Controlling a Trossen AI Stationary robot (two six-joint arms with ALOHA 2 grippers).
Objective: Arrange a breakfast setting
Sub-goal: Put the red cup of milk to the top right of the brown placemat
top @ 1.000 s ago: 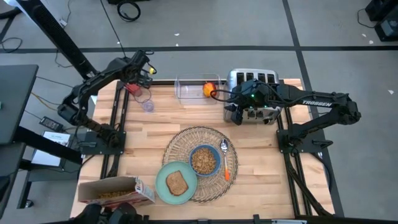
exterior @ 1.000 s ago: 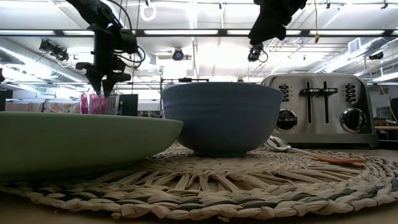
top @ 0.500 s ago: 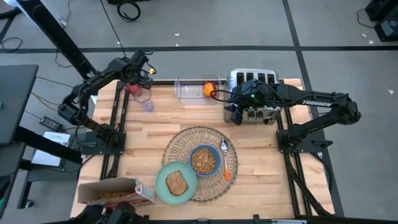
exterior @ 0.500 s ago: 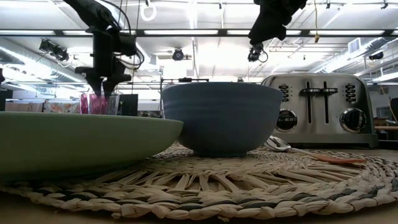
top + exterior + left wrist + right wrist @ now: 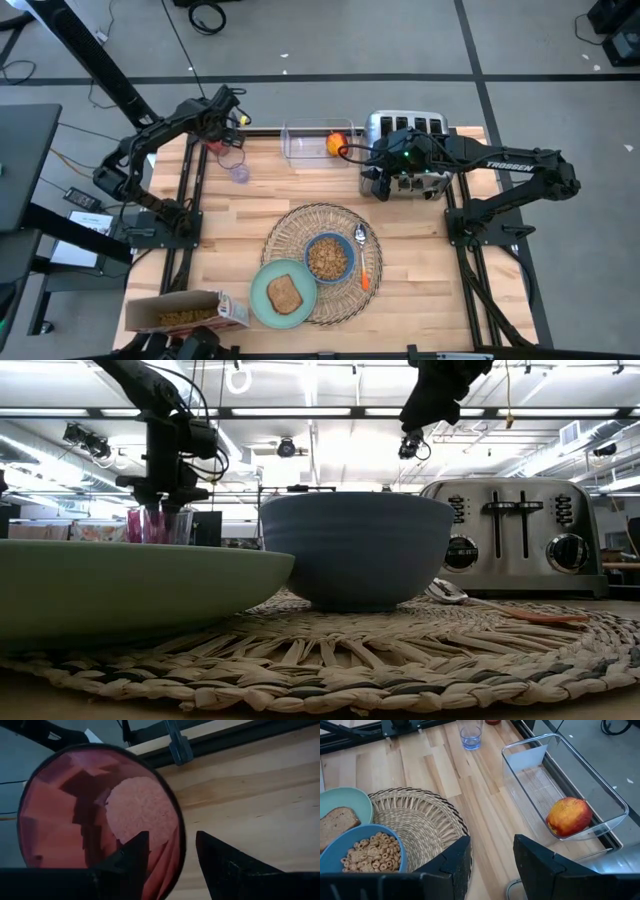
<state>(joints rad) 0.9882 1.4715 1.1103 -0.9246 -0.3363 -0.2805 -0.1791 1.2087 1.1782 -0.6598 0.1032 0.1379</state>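
The left gripper [image 5: 170, 857] straddles the dark red cup's [image 5: 95, 815] rim, one finger inside, near the table's [image 5: 420, 250] far left corner. The right gripper [image 5: 492, 857], part-open and empty, hovers beside the toaster [image 5: 408, 150].

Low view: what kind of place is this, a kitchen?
Probably not: it looks like a lab or workshop. Strip lights run along an open industrial ceiling, the toaster and bowl sit on a bench with two robot arms, and the floor is bare concrete.
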